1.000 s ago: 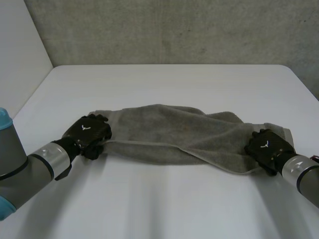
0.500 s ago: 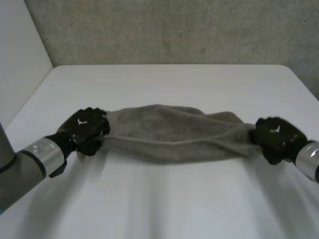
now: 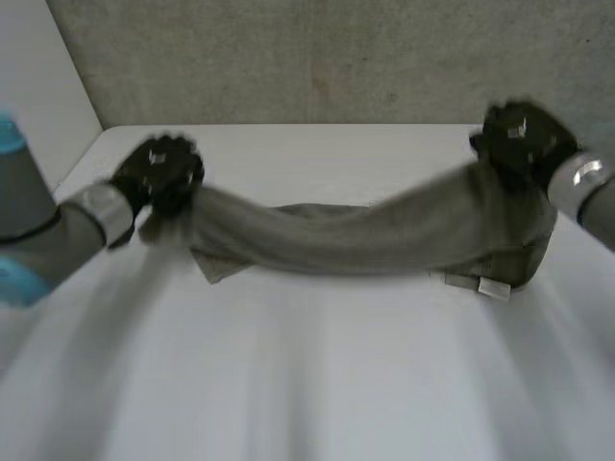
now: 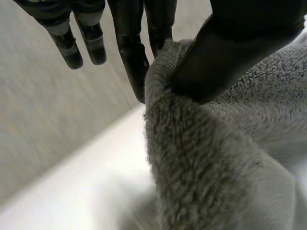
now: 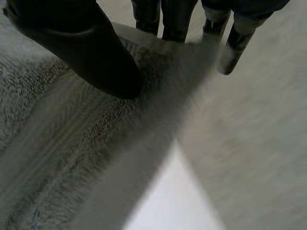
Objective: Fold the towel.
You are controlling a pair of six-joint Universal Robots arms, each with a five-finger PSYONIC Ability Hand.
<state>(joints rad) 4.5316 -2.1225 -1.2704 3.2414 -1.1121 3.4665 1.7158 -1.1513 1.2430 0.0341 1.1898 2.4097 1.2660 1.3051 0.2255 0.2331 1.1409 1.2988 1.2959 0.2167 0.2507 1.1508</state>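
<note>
The grey towel (image 3: 365, 235) hangs stretched between my two hands above the white table (image 3: 307, 384), sagging in the middle, with its lower part touching the table. My left hand (image 3: 161, 171) grips the towel's left end; in the left wrist view its thumb (image 4: 225, 52) presses the towel (image 4: 216, 158) against the fingers (image 4: 132, 57). My right hand (image 3: 519, 139) holds the right end, raised higher; in the right wrist view its thumb (image 5: 81, 48) pinches the towel (image 5: 72, 143) against the fingers (image 5: 172, 19). A white label (image 3: 478, 285) dangles at the towel's lower right.
A grey concrete wall (image 3: 317, 58) rises behind the table's far edge. A white panel (image 3: 38, 96) stands at the far left. Bare tabletop lies in front of the towel.
Both hands have lifted the towel's ends off the table and carried them toward the far edge. The right hand closed on its end within the last second.
</note>
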